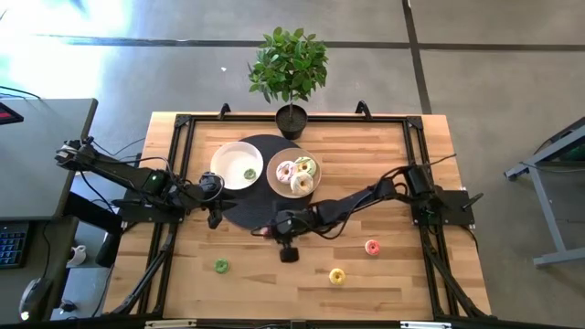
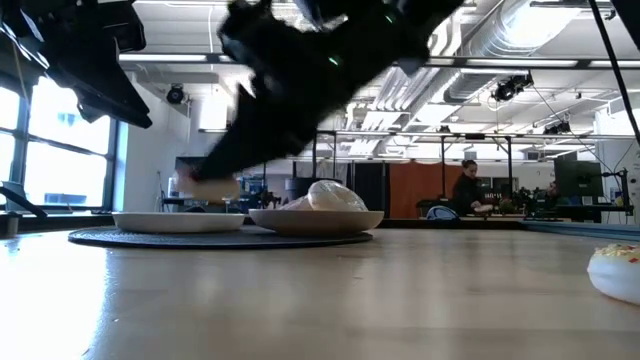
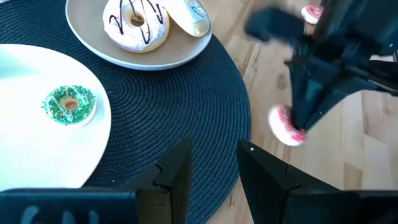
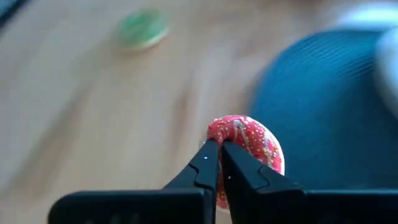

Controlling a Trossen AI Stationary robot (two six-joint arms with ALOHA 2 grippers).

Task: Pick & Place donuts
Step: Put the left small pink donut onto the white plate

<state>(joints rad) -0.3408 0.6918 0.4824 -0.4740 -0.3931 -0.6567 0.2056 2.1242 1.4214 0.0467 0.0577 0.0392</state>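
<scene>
Jaws of the right gripper (image 4: pixel 219 163) pinch a tiny red sprinkled ring donut (image 4: pixel 247 148) just off the edge of the round woven black mat (image 1: pixel 239 212). Left gripper (image 3: pixel 211 163) hovers over that mat, jaws slightly parted, holding nothing. Green donut (image 3: pixel 69 104) sits on the smooth white plate (image 1: pixel 226 157); others lie loose on the wooden worktop (image 1: pixel 402 279).

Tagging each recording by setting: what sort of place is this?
Probably an open-plan lab or workshop: exposed ceiling ducts, a person at a workstation behind the wooden table, and a concrete floor.
</scene>
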